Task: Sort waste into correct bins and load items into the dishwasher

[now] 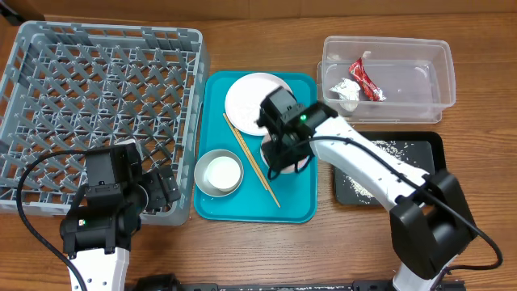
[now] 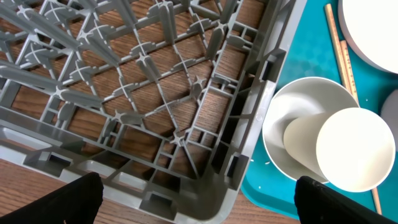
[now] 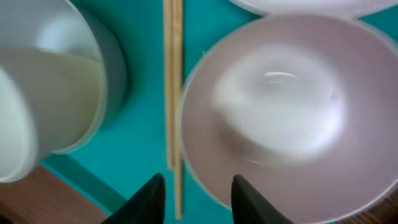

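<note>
Close under my right wrist camera, the two black fingertips (image 3: 152, 198) of my right gripper (image 3: 198, 200) stand a modest way apart, holding nothing. The near rim of the small white plate (image 3: 280, 112) lies just ahead of the gap, at 12 o'clock. The chopsticks (image 3: 173, 93) run just beside that plate at its 9 o'clock. Further out at 9 o'clock, the white cup (image 3: 37, 112) lies inside the grey bowl (image 3: 115, 71).

My left gripper (image 2: 208, 208) is spread wide and empty over the near corner of the grey dish rack (image 2: 155, 106). From it, the bowl and cup sit at 2 o'clock on the teal tray (image 2: 311, 25).

From overhead, the large plate (image 1: 246, 97) lies at the tray's 12 o'clock end. The clear tub (image 1: 436, 56), at the table's 1 o'clock, holds the red-and-white wrapper (image 1: 367, 79) and the tissue (image 1: 346, 90). The wrapper's print is too small for me to read. Rice (image 1: 380, 149) is scattered in the black tray (image 1: 432, 149) at 4 o'clock.
</note>
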